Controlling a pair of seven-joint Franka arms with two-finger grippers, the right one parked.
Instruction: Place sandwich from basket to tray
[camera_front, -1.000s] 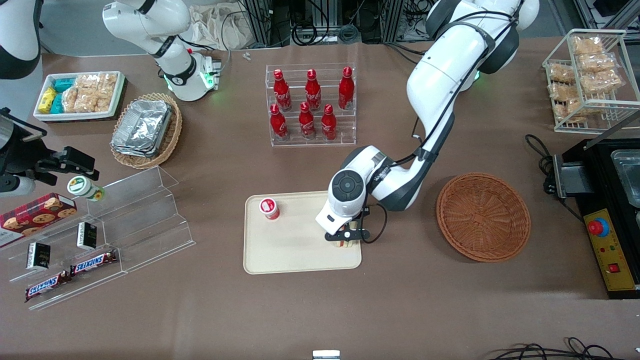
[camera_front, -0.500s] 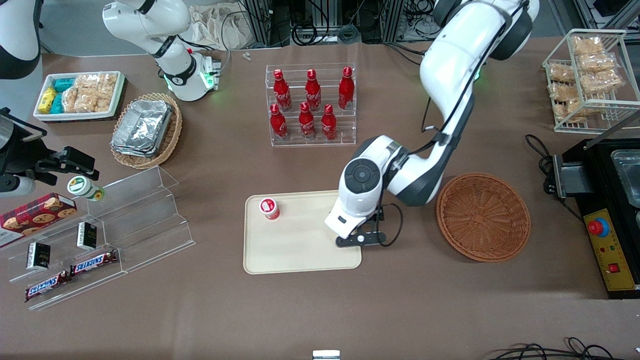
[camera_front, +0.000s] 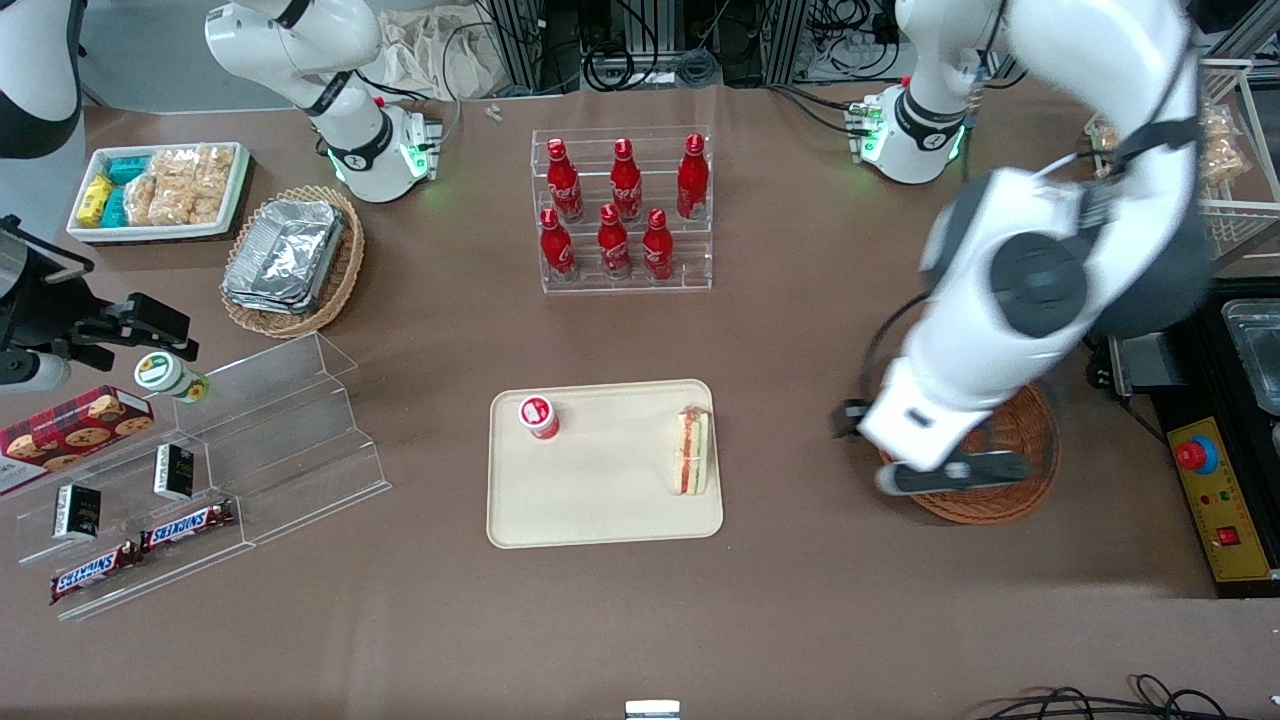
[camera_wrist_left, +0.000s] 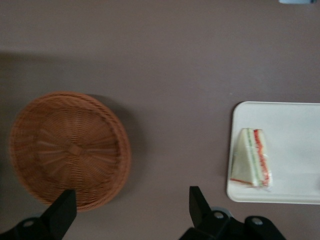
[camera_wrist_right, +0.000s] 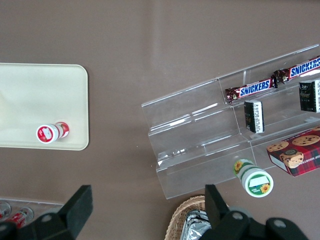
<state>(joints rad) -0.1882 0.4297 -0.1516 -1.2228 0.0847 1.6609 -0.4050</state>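
The hand (camera_front: 945, 470) is hanging high above the brown surface (camera_front: 800, 600), over the edge of the basket (camera_front: 1020, 470) that is nearer to the tray (camera_front: 600, 520). Its two fingers (camera_wrist_left: 200, 202) are standing wide apart and are holding nothing. The basket is lying directly under the hand and there is nothing inside it, as the wrist view is showing (camera_wrist_left: 70, 150). The sandwich (camera_front: 692, 450) is lying on the tray, well apart from the hand, toward the tray's end away from the parked arm. It is resting just inside the tray's rim on the side closest to the hand, with its red filling edge showing. In the wrist view the sandwich (camera_wrist_left: 251, 159) is also lying flat on the tray (camera_wrist_left: 295, 195), close to that same rim. A small cup with a red lid (camera_front: 538, 416) is standing on the tray too, farther from the hand than the sandwich is and not touching it.
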